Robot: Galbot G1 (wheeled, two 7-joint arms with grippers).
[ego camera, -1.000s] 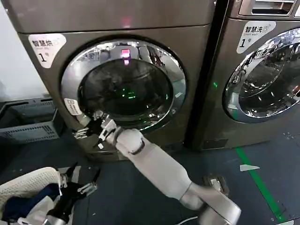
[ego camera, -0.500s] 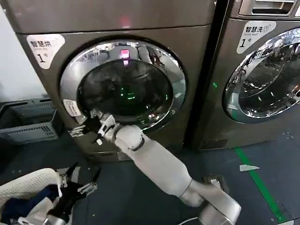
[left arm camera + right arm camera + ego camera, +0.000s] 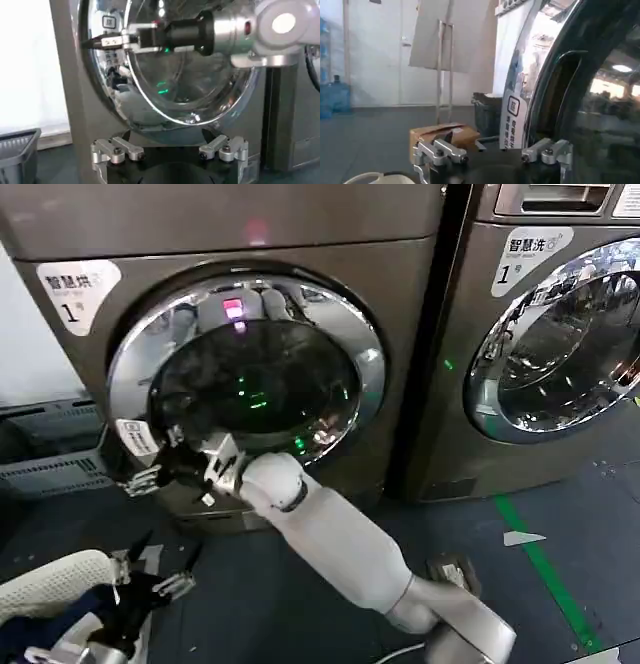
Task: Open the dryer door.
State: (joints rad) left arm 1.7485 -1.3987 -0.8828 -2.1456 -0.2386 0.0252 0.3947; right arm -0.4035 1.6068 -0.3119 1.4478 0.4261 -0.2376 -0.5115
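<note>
Laundry room, dark floor, two grey front-loaders side by side; green tape line on the floor (image 3: 545, 569) to the right. Dryer door (image 3: 250, 374), the round chrome-rimmed glass one, sits on the left machine marked 1, and looks cracked ajar at its left edge, judging by the left wrist view where the rim stands off the cabinet. Right claw (image 3: 150, 472) reaches across to that left rim, low down, just by the small sticker (image 3: 133, 438); fingers spread wide, one tip behind the rim edge, not clamped on anything. Left claw (image 3: 150, 579) parked low near the white laundry basket (image 3: 50, 579), fingers wide, idle. Grey crate (image 3: 55, 454) against the wall at left.

Step in hand: hooking the door edge and starting the swing. Next move probably calls for pulling the rim outward along the hinge arc, keeping the fingertip behind the lip so it does not slip off.
</note>
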